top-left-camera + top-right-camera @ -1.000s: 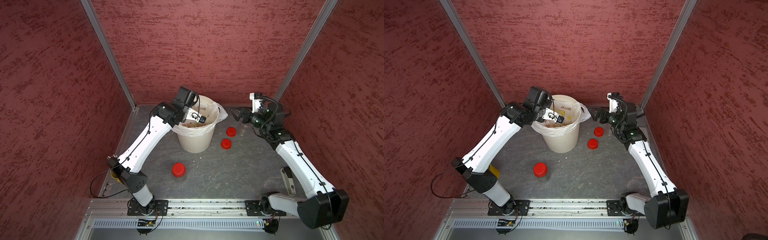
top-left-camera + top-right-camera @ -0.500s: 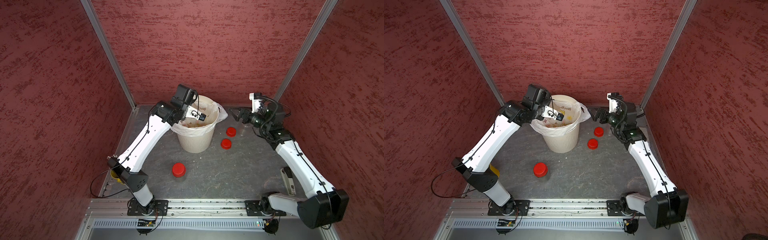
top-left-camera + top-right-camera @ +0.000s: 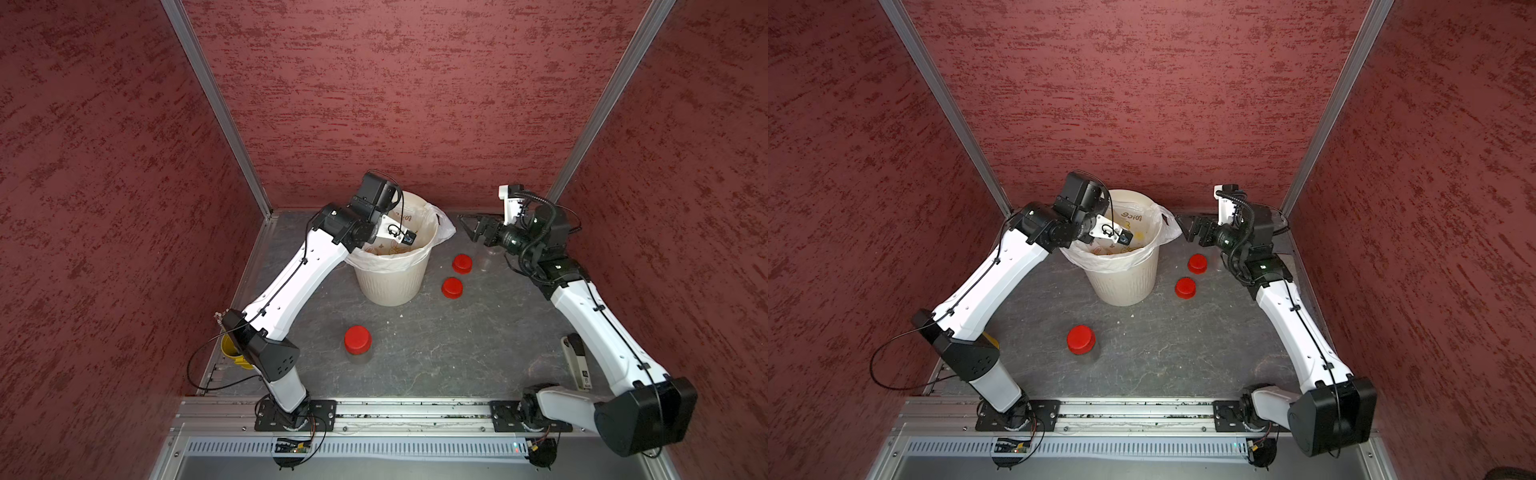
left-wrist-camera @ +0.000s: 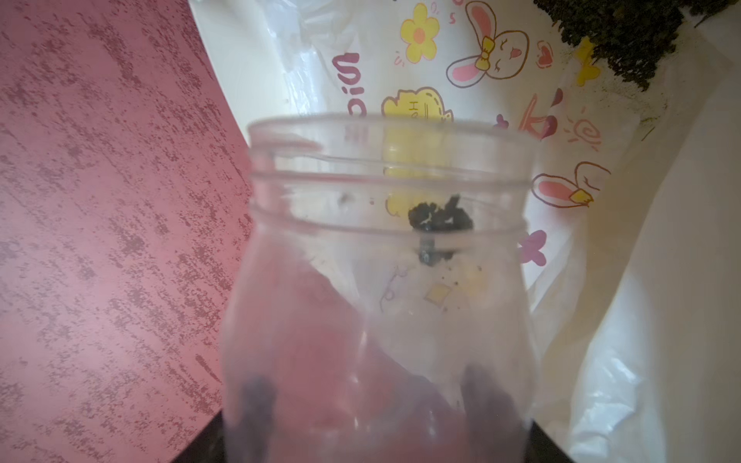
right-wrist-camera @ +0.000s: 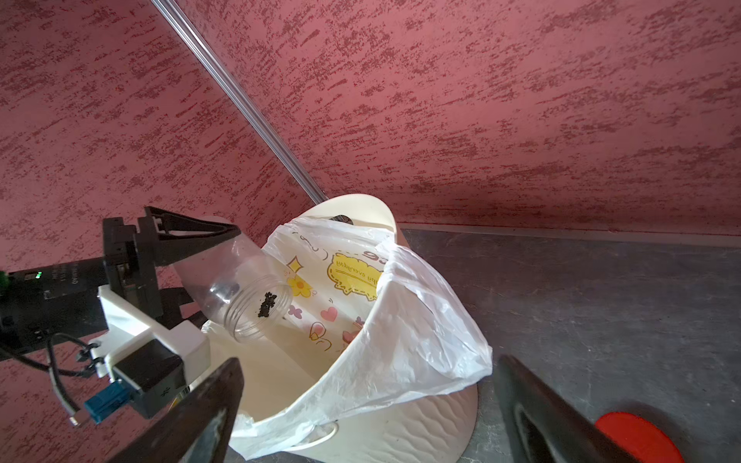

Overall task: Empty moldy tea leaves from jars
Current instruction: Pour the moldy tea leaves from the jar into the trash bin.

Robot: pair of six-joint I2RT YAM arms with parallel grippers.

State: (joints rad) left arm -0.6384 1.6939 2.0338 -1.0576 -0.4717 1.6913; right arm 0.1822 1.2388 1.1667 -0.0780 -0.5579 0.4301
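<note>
While the left gripper [image 4: 369,399] is pinching the base of a lidless clear jar [image 5: 244,296], clamped tight on it, the jar is tilting mouth-down over the cream bin [image 3: 390,282] near the desk's [image 3: 436,357] back edge. A small dark tea clump [image 5: 267,304] is sticking inside the jar's neck. More dark leaves [image 4: 625,36] are lying in the printed bag [image 5: 421,320] lining the bin. A capped jar [image 3: 358,345] is standing upright toward the front edge, slightly left of centre. A loose red lid [image 3: 462,263] and a second red lid [image 3: 452,287] are lying near each other, just right of the bin. The right gripper [image 3: 466,227] is hovering near the back right corner, jaws spread wide, gripping nothing.
</note>
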